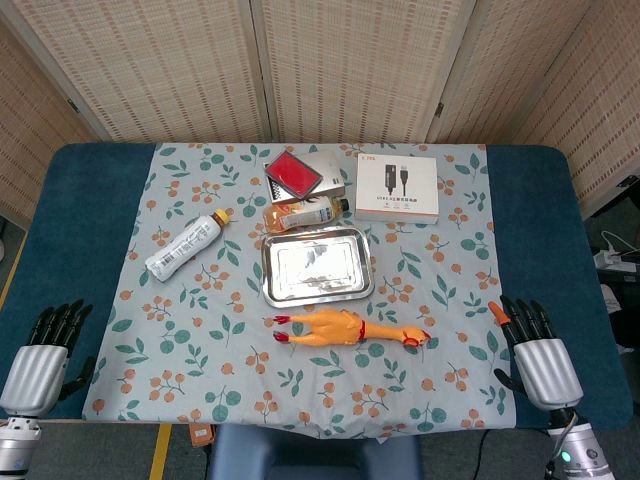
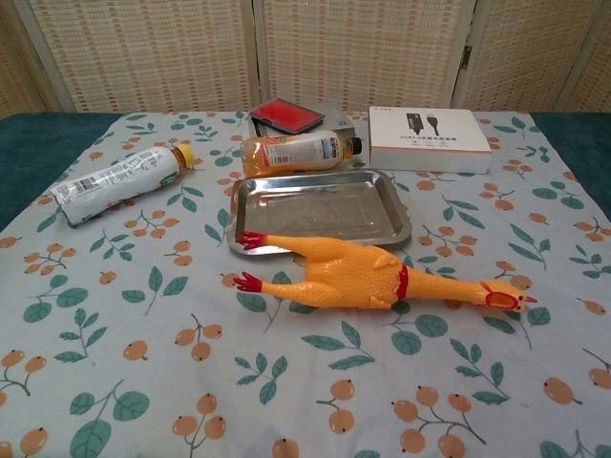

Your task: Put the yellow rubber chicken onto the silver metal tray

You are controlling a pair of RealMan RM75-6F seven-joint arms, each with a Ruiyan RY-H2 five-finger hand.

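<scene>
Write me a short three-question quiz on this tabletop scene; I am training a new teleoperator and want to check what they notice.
1. True or false: the yellow rubber chicken already lies on the silver metal tray.
2. Which way does the chicken's head point, seen from the head view: A) toward the right robot hand, B) toward the left robot hand, C) toward the screen at the back?
3. Fill in: the orange drink bottle lies on its side just behind the ____.

Key
1. False; the chicken lies on the cloth just in front of the tray, which holds nothing.
2. A.
3. Tray.
</scene>
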